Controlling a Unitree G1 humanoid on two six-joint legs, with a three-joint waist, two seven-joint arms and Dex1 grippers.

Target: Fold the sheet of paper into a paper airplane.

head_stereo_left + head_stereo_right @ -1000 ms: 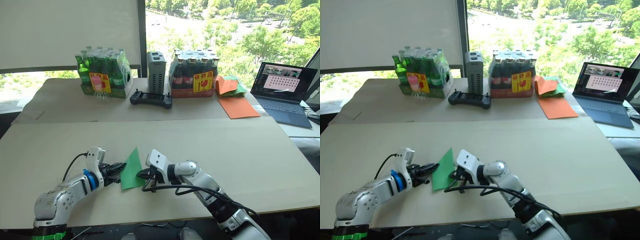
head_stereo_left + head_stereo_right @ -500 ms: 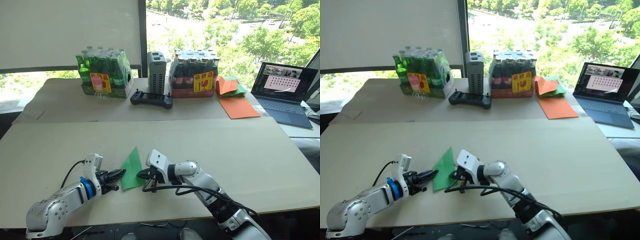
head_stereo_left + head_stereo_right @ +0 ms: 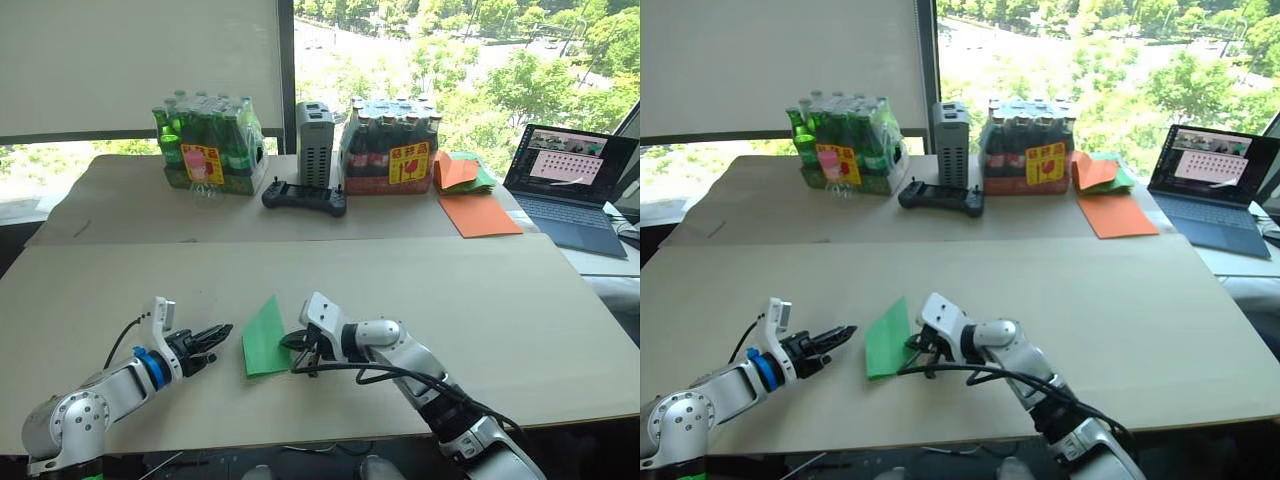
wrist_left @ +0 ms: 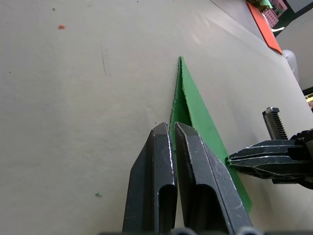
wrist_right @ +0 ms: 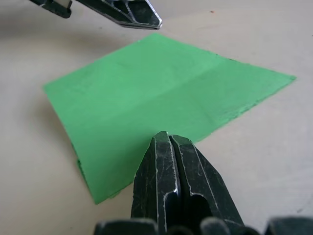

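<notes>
— Pulled back toward the lower left, the left gripper (image 3: 215, 333) now sits clear of the paper airplane (image 3: 264, 338), fingers clenched on nothing.
— And the right gripper (image 3: 291, 343)?
— Fingertips pressed together at the wedge's right edge, low centre of frame.

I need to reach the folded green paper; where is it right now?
In the left eye view the green paper stands like a tent on the near table, between the left claw and the right claw, which touches its right edge.
</notes>
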